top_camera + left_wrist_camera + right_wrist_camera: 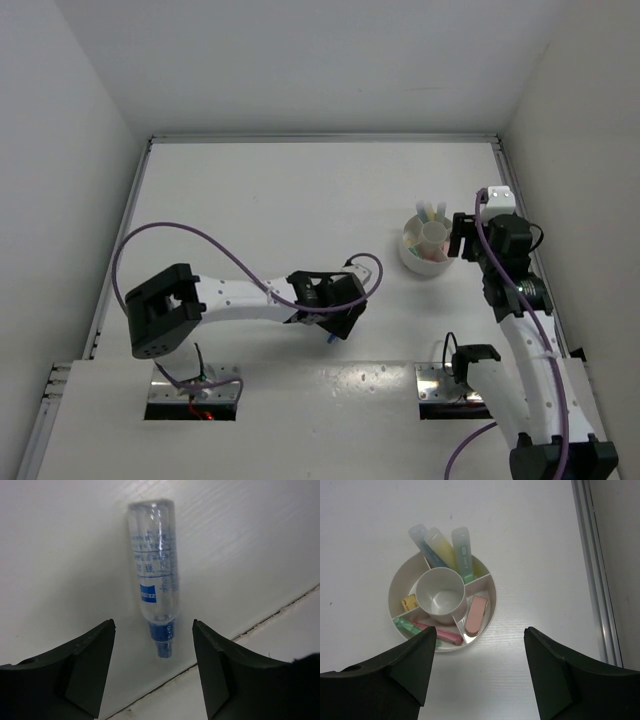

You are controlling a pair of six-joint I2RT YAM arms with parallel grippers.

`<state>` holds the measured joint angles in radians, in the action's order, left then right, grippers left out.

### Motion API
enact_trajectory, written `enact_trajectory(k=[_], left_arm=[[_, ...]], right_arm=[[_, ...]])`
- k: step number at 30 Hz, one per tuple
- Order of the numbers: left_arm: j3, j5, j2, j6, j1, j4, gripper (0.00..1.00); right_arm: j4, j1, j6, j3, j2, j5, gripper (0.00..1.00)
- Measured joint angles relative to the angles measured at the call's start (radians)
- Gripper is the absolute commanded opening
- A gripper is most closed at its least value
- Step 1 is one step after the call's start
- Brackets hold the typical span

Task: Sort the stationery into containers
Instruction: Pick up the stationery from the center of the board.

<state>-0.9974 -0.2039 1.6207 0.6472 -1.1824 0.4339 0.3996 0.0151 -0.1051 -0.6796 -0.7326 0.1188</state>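
Note:
A clear bottle with a blue tip (155, 580) lies on the white table. My left gripper (154, 640) is open just above it, its jaws either side of the blue tip, not touching; it shows in the top view (335, 318) with the bottle's blue tip (331, 340) peeking out below. The round white divided bowl (485, 580) holds three pens leaning at its far side, a pink eraser (476, 615), a yellow block (409, 602), and pink and green pens at the front. My right gripper (477, 645) is open and empty above the bowl's right edge, also in the top view (462, 236).
The bowl (410, 258) stands at the right of the table. A seam (270, 617) between table panels runs just near the bottle. Two metal plates (195, 392) sit at the arm bases. A raised rail (595, 570) edges the table on the right.

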Motion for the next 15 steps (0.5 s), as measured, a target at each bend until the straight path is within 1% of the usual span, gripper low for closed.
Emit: enact_trajectory(k=[3, 7, 13, 14, 15], left_arm=[[0.023, -0.008, 0.036, 0.033, -0.048, -0.020, 0.69], [0.055, -0.016, 0.038, 0.075, -0.103, -0.027, 0.68], [0.095, -0.045, 0.038, 0.123, -0.120, -0.055, 0.64], [0.098, -0.049, 0.038, 0.126, -0.119, -0.060, 0.60], [0.100, -0.053, 0.038, 0.130, -0.119, -0.063, 0.60]], right_arm=[[-0.003, 0.000, 0.000, 0.000, 0.017, 0.000, 0.72], [-0.003, 0.000, 0.000, 0.000, 0.024, 0.000, 0.74], [-0.003, 0.000, 0.000, 0.000, 0.025, 0.000, 0.74], [-0.003, 0.000, 0.000, 0.000, 0.025, 0.000, 0.74], [-0.003, 0.000, 0.000, 0.000, 0.025, 0.000, 0.74]])
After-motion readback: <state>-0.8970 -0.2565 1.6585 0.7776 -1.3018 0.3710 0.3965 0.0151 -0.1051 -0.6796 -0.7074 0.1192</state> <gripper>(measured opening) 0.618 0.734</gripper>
